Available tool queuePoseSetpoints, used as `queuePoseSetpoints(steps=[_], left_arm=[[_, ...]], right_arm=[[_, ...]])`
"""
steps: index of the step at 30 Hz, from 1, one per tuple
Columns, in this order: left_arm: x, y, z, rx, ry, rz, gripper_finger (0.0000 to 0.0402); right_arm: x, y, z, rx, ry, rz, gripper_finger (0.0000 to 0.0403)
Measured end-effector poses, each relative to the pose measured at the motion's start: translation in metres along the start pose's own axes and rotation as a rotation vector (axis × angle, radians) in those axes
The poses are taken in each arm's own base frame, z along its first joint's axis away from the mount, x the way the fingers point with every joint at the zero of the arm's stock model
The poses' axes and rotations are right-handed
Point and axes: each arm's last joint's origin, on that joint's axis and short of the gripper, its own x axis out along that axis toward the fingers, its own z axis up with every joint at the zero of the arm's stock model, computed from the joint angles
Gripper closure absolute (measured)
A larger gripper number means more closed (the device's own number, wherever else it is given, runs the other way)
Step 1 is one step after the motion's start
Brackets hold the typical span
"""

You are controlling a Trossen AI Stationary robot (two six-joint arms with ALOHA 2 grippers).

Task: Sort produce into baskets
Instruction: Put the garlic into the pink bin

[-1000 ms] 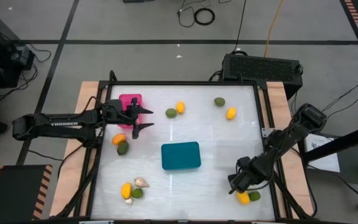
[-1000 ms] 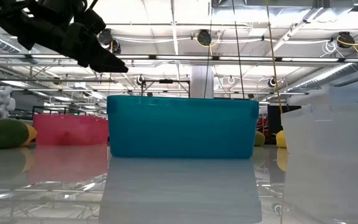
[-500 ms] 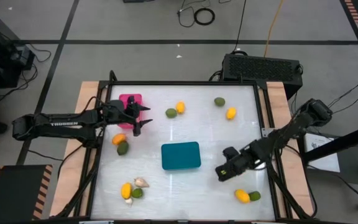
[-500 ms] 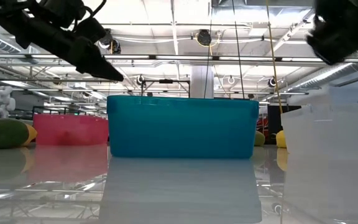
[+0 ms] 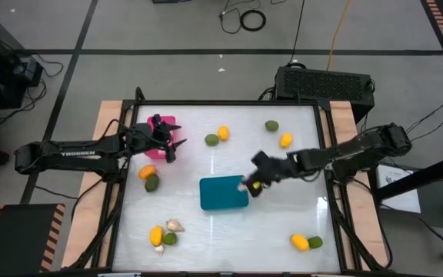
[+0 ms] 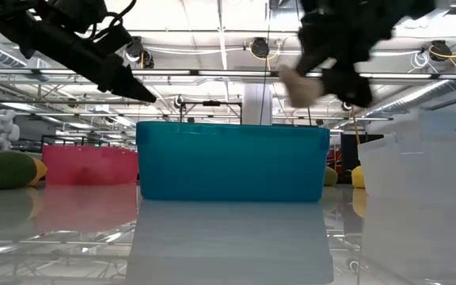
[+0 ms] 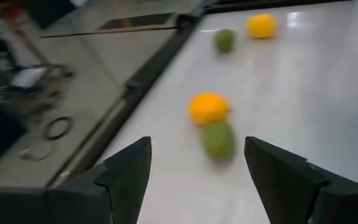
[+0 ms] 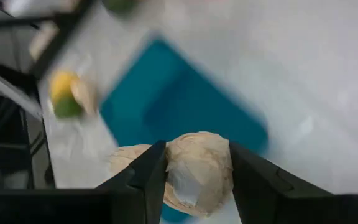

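My right gripper [image 5: 250,186] is shut on a pale beige garlic-like bulb [image 8: 194,171], held in the air over the right end of the teal basket [image 5: 223,192]. My left gripper [image 5: 168,146] is open and empty, raised beside the pink basket [image 5: 160,125]; an orange fruit [image 7: 209,107] and a green fruit [image 7: 218,140] lie on the table ahead of it. The nearly clear basket [image 6: 422,158] stands right of the teal one in the low view. Other produce lies scattered on the white table. My right gripper pinches the garlic-like bulb by two opposite sides [image 8: 169,168] between its two fingers. The fingers come slanting down from the table's right side. The bulb [image 6: 298,84] is lifted clear, above the teal basket's rim.
Loose produce: a green and a yellow fruit [image 5: 217,137] at the far middle, a green [image 5: 271,125] and a yellow [image 5: 285,140] at the far right, a cluster with bulbs [image 5: 166,235] near left, and a yellow-green pair [image 5: 307,242] near right.
My right gripper has risen from the near right corner and swung toward the table's far left, ending over the teal basket's right end with the bulb between its fingers. My left gripper has drawn back slightly toward the left edge by the pink basket.
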Motion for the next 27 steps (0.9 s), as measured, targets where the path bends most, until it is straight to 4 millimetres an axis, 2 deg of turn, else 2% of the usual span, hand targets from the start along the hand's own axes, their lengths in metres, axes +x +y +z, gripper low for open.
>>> queuePoseSetpoints(steps=[7, 10, 13, 16, 22, 27], left_arm=[[-0.009, 0.01, 0.005, 0.007, 0.016, 0.263, 0.0136], [-0.012, 0.016, 0.011, 0.021, 0.049, 0.36, 0.0136], [-0.013, 0.021, 0.013, 0.038, 0.084, 0.383, 0.0136], [-0.013, 0.031, 0.016, 0.009, 0.085, 0.429, 0.0136], [-0.018, 0.054, 0.017, -0.17, 0.138, 0.541, 0.0136], [-0.02, 0.062, 0.017, -0.224, 0.15, 0.536, 0.0136]], right_arm=[[0.032, -0.018, 0.056, -0.239, -0.312, 0.08, 0.0257], [0.052, -0.031, 0.073, -0.307, -0.437, 0.087, 0.0257], [0.076, -0.04, 0.091, -0.369, -0.513, 0.133, 0.0257], [0.103, -0.039, 0.111, -0.427, -0.523, 0.195, 0.0257], [0.167, -0.032, 0.153, -0.504, -0.561, 0.175, 0.0257], [0.214, -0.022, 0.177, -0.556, -0.6, 0.173, 0.0257]])
